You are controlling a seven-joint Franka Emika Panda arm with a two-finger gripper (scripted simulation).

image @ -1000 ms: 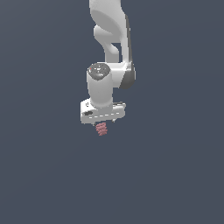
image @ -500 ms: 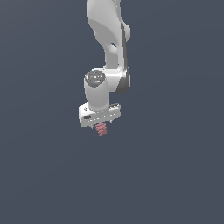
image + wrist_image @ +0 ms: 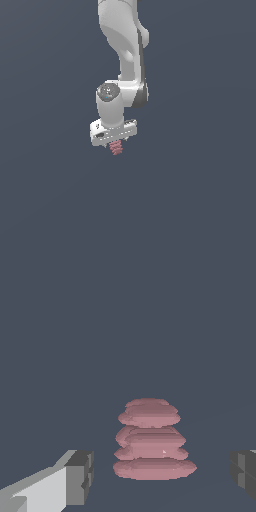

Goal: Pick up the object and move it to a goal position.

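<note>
Block between spread fingers of a white arm

We see the end effector (image 3: 117,145) (fingers (image 3: 79,477) well apart, touching nothing) standing open around the pink ridged block (image 3: 152,440), which pokes out just beneath it in the exterior view.

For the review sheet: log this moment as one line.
gripper: open, fingers clear of block | pink ridged block: between fingers, ungrasped | phase: pre-grasp
</note>
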